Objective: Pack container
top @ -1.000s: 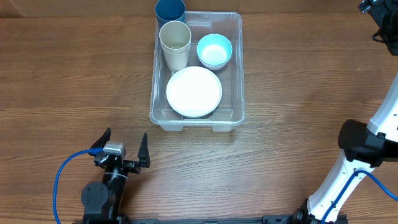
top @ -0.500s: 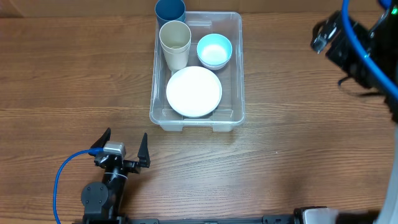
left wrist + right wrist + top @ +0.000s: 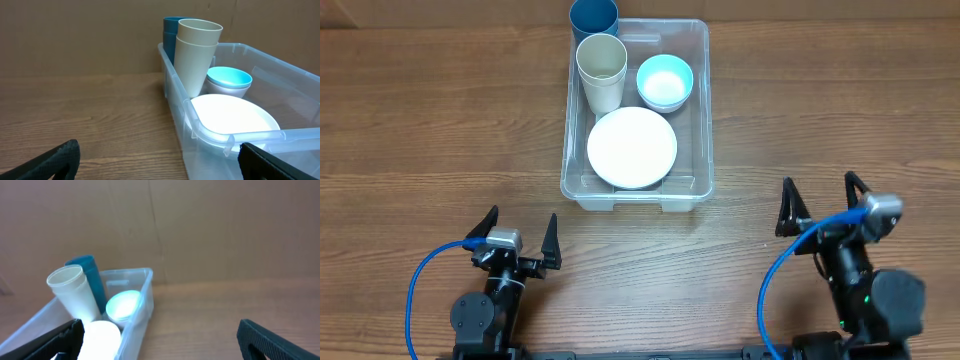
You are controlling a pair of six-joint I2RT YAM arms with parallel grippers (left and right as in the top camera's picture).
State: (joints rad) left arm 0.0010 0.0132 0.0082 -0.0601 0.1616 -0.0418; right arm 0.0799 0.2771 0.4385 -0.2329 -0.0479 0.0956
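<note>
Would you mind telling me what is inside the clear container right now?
Inside the container: a white plate, a light blue bowl, a cream cup and a dark blue cup behind it. The plate covers the floor beneath, so anything under it is hidden.

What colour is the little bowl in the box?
The bowl is light blue; left wrist view shows it best.

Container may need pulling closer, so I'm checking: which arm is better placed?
Left, likely: the left gripper, open, is nearer the container; the right gripper, also open, sits farther to the side.
</note>
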